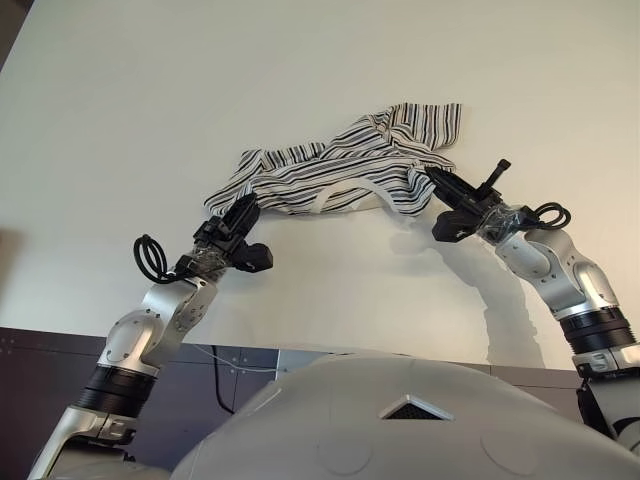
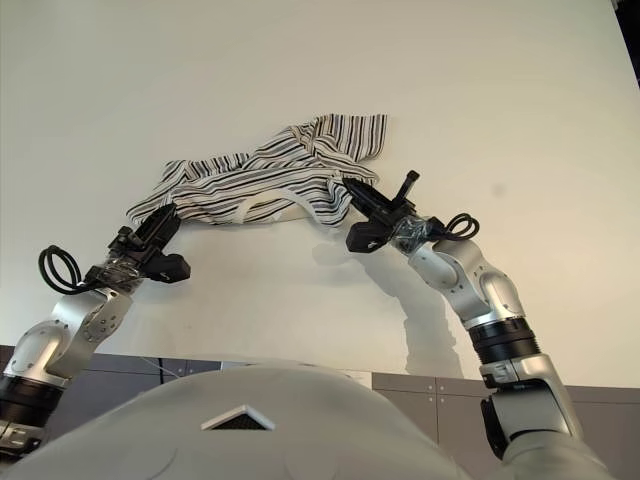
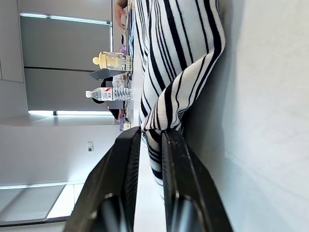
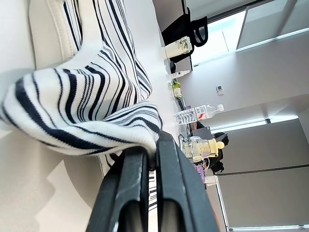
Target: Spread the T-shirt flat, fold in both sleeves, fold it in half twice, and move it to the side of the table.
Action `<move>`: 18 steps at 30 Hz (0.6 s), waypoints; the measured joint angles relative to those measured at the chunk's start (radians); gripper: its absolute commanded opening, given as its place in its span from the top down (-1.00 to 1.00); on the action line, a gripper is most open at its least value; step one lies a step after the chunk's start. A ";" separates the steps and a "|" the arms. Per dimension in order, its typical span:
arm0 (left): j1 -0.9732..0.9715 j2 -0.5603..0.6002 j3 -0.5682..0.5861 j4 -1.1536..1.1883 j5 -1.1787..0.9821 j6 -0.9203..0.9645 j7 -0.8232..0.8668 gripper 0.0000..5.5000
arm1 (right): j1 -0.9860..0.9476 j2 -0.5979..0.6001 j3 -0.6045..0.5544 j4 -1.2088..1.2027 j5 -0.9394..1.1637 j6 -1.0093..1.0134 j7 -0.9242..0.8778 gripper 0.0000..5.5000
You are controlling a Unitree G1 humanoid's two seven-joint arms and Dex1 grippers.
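- T-shirt (image 1: pixel 340 165) lies bunched on table (image 1: pixel 150 100)
- left gripper (image 1: pixel 240 212) pinches T-shirt's left end
- right gripper (image 1: pixel 432 176) pinches T-shirt's right edge

We find no text, number or sign we can read; the label (image 3: pixel 103 94) on the water bottle (image 3: pixel 116 94) is too small.

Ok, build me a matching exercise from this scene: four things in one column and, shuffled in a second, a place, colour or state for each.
Things:
1. T-shirt
2. left gripper
3. right gripper
4. table

Descriptions:
A. plain white, the T-shirt lies on it
B. clamped on the T-shirt's end at the robot's right
C. black and white stripes, bunched up
D. clamped on the T-shirt's end at the robot's left

Pairs: 1-C, 2-D, 3-B, 4-A
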 measured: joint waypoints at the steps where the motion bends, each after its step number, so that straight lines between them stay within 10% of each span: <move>1: -0.001 0.003 0.003 0.000 -0.021 -0.004 -0.006 0.93 | 0.000 0.000 -0.003 -0.001 0.001 0.001 -0.002 0.96; 9: -0.049 -0.061 0.082 -0.025 -0.486 0.027 -0.298 0.95 | 0.012 0.055 -0.083 -0.090 0.271 0.146 0.089 0.96; 18: -0.374 -0.123 0.322 -0.217 -1.245 0.391 -0.593 0.95 | -0.160 0.129 -0.304 -0.287 1.089 0.830 0.421 0.96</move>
